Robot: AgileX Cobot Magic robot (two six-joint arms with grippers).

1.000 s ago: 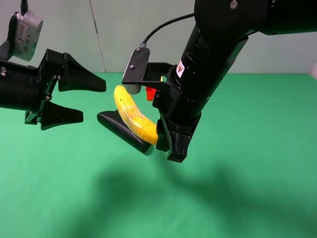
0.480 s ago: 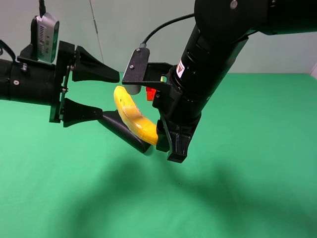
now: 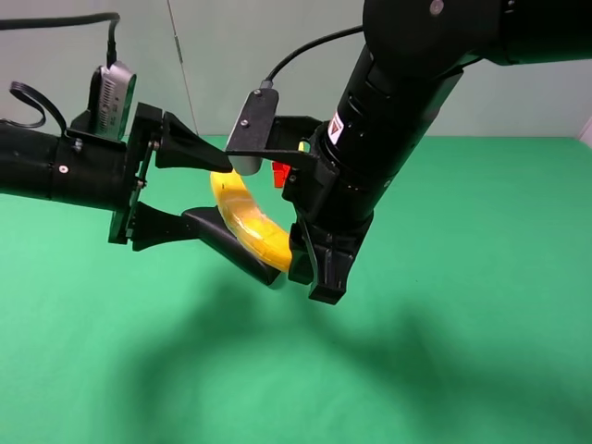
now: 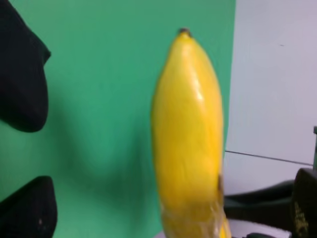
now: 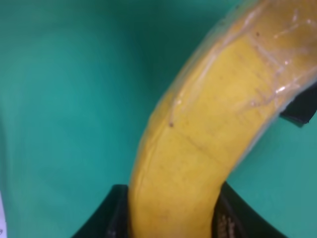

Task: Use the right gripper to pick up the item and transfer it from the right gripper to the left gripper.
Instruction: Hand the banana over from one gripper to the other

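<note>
The yellow banana (image 3: pixel 248 220) hangs in the air above the green table, curving up and to the left. My right gripper (image 3: pixel 307 264), on the bulky labelled arm, is shut on its lower end; its fingers (image 5: pixel 111 218) press both sides of the banana (image 5: pixel 208 144). My left gripper (image 3: pixel 211 194), on the slim arm, comes in from the left with jaws wide open. Its fingertips reach the banana's free upper end, one above and one below. In the left wrist view the banana (image 4: pixel 188 134) fills the middle, just beyond the open fingers (image 4: pixel 22 79). I see no contact there.
A black pouch-like case (image 3: pixel 242 257) lies on the green table (image 3: pixel 481 305) below the banana, partly hidden by it and by the left gripper's lower finger. A small red part of a cube (image 3: pixel 280 172) peeks out behind the right arm. A pale wall stands at the back.
My left arm has moved right, bringing its open jaws up to the banana's free end. The right arm and banana have barely shifted.
</note>
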